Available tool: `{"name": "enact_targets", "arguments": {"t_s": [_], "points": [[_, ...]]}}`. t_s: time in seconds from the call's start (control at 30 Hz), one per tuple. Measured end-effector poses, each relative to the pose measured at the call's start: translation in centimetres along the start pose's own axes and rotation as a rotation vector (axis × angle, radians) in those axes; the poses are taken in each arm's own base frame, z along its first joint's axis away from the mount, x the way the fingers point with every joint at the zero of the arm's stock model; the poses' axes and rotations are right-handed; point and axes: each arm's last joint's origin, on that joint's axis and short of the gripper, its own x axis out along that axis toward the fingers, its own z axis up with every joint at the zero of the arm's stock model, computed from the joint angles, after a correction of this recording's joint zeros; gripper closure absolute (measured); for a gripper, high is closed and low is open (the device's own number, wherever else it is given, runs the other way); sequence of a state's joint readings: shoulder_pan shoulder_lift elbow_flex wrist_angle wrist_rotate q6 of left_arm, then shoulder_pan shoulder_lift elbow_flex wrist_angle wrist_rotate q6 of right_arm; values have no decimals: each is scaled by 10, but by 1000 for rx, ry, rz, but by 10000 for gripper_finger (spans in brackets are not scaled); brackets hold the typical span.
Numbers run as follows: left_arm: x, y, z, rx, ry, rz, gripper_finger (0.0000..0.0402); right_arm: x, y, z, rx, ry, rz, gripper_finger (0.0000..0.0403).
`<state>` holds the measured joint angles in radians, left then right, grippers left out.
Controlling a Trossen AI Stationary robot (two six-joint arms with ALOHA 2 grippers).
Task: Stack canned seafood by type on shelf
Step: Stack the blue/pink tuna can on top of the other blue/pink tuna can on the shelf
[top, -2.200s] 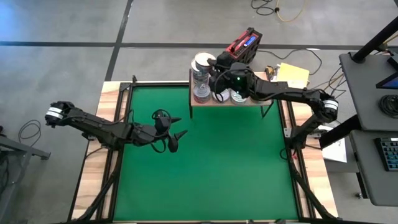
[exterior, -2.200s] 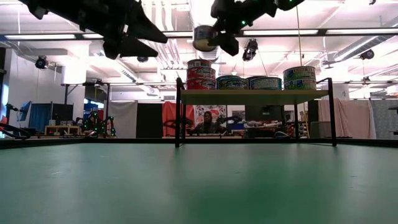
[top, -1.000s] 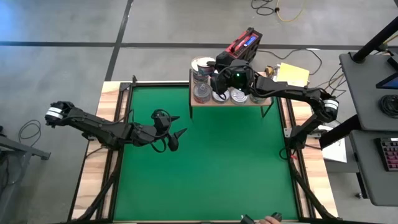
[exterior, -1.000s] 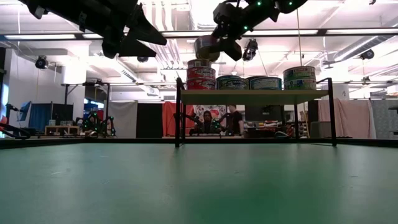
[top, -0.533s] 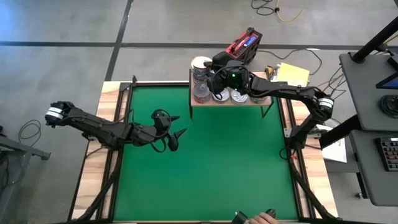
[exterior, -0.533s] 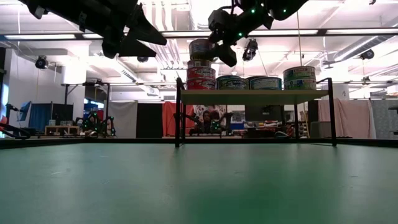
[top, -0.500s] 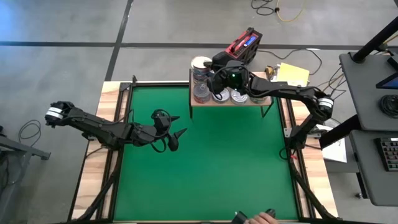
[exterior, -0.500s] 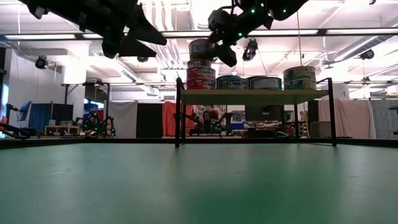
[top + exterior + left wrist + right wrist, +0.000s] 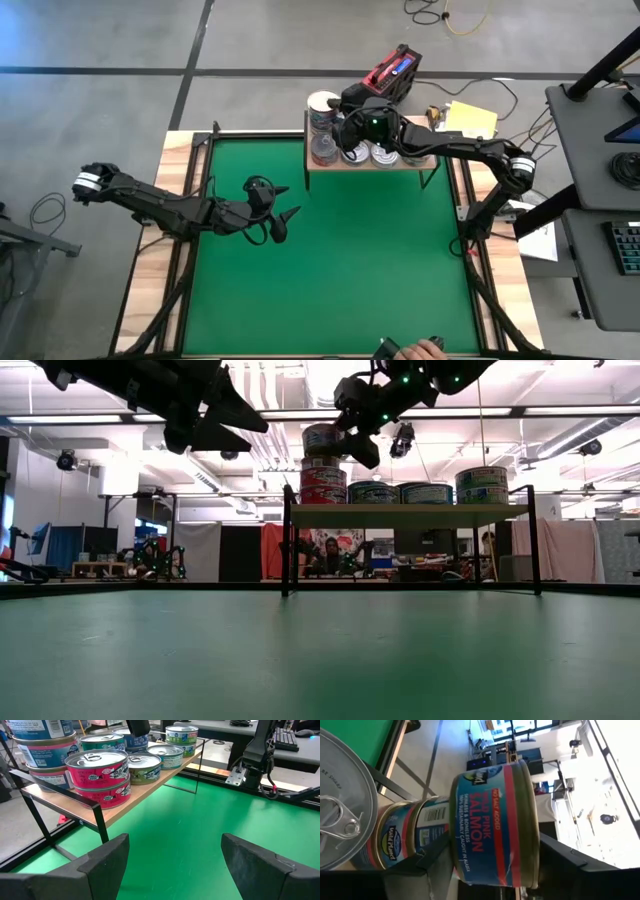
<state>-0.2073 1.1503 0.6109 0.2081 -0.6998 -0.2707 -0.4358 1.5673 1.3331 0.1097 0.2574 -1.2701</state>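
Since two seconds back, the right pincer point(image 9: 345, 445) has lowered its salmon can point(image 9: 322, 439) directly over the red-labelled stack point(image 9: 323, 479) at the shelf's left end as the low view shows it. Its fingers have begun to open around the can point(image 9: 495, 822), whose flat faces lie level, so its short axis runs straight up and down in line with the stack. Seen from the low camera, the can sits just above the topmost tin or on it; I cannot tell which. What the release likely depends on is that vertical line-up: can centred over stack, pincer reaching in from the side. Meanwhile the left pincer point(image 9: 283, 222) waits wide open over the green bench point(image 9: 330, 280), well apart from the shelf.
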Motion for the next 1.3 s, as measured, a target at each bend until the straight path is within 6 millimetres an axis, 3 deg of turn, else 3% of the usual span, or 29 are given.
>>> {"name": "enact_targets", "arguments": {"t_s": [0.53, 0.87, 1.13, 1.3], "points": [[0, 0, -1, 1, 1, 0, 102, -1, -5, 0, 36, 44, -61, 113], [0, 0, -1, 1, 2, 0, 102, -1, -7, -1, 39, 88, -88, 130], [0, 0, -1, 1, 2, 0, 102, -2, -19, 2, 72, 79, -118, 146], [0, 0, -1, 2, 2, 1, 102, -3, -17, 1, 66, 96, -65, 147]]}}
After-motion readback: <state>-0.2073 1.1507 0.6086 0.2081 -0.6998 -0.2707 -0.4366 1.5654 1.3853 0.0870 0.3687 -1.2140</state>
